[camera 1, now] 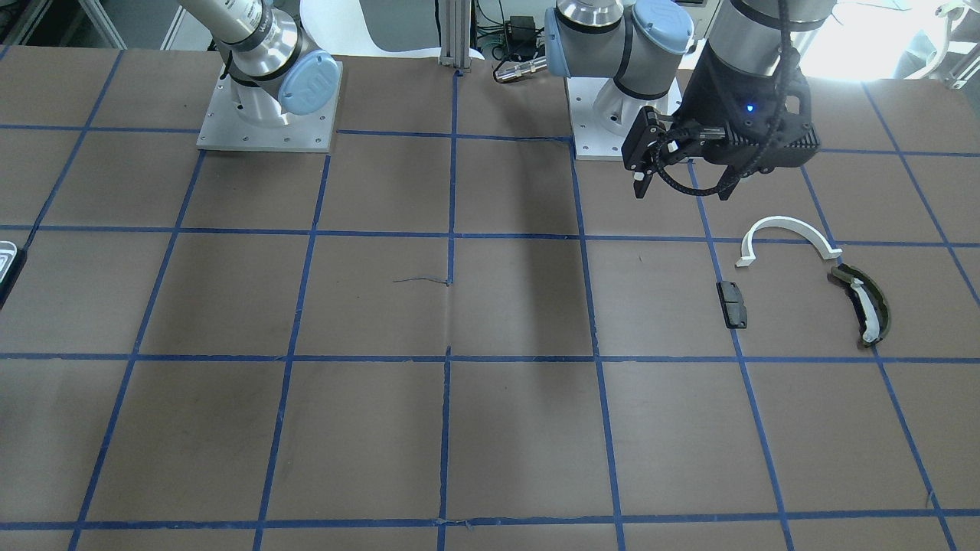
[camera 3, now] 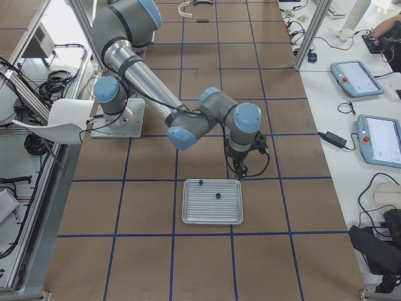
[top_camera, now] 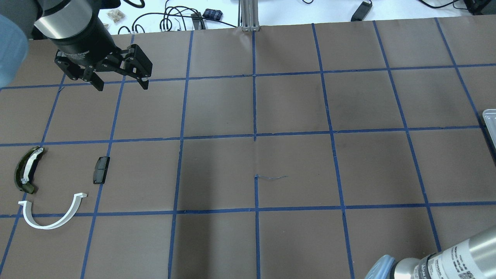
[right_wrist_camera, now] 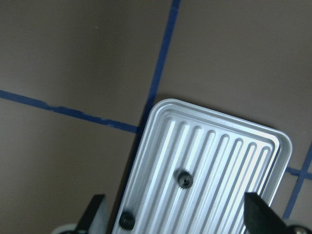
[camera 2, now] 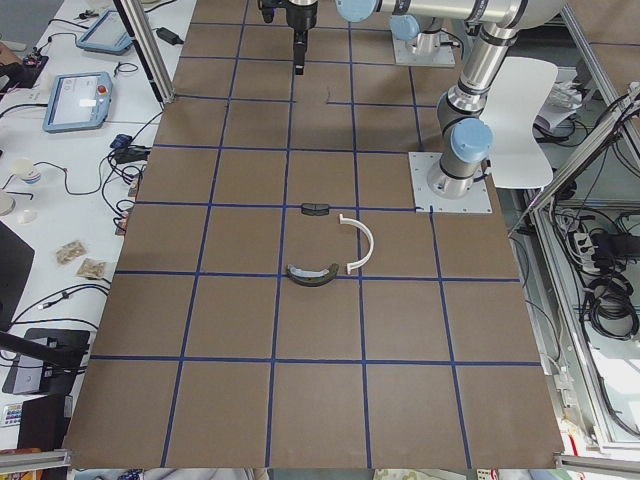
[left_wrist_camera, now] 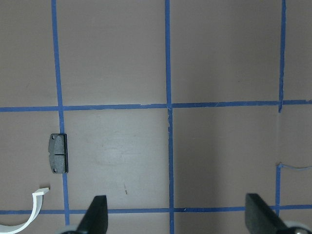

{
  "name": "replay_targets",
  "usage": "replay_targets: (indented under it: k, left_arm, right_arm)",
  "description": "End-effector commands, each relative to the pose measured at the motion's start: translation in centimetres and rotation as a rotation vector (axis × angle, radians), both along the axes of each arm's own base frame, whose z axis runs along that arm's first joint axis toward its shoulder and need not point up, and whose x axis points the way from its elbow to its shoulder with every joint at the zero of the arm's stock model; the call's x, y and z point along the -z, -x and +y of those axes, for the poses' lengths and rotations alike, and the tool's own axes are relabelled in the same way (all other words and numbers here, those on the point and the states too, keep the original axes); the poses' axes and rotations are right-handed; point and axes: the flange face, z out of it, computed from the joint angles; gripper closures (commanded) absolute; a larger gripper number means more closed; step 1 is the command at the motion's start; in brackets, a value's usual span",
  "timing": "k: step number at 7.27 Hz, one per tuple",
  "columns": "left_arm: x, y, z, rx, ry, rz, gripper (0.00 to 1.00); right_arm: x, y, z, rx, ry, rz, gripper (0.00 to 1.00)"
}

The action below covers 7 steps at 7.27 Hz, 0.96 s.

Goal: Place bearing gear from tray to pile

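Observation:
The ridged grey-white tray [right_wrist_camera: 219, 161] lies under my right gripper [right_wrist_camera: 175, 219], whose fingers are open and empty above the tray's far edge. Two small black bearing gears [right_wrist_camera: 185, 179] lie in the tray, also seen in the exterior right view [camera 3: 217, 195]. The pile is on the other side of the table: a white semicircular strip [top_camera: 48, 226], a dark olive curved piece [top_camera: 25, 170] and a black block [top_camera: 100, 169]. My left gripper [top_camera: 122, 86] hangs open and empty above the table, beyond the pile.
The brown table [top_camera: 255, 155] carries a blue tape grid. Both arm bases [camera 1: 268, 115] stand at the robot's edge. Only a sliver of the tray [top_camera: 490, 124] shows at the overhead view's right edge. Cables and pendants [camera 2: 75, 100] lie off the table.

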Motion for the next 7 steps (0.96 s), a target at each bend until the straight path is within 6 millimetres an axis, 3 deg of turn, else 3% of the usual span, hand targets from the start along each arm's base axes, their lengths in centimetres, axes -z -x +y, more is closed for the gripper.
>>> replay_targets:
  k: [1, 4, 7]
  left_arm:
    - [0.0, 0.0, 0.0, 0.000, 0.000, -0.001, 0.00]
    - [0.0, 0.1, 0.1, 0.001, 0.000, -0.001, 0.00]
    - [0.0, 0.1, 0.1, 0.001, 0.000, 0.001, 0.00]
  right_arm:
    - [7.3, 5.0, 0.6, -0.038, 0.003, 0.000, 0.00]
    - [11.8, 4.0, 2.9, -0.084, -0.013, -0.013, 0.00]
    - [12.5, 3.7, 3.2, -0.133, -0.017, -0.022, 0.06]
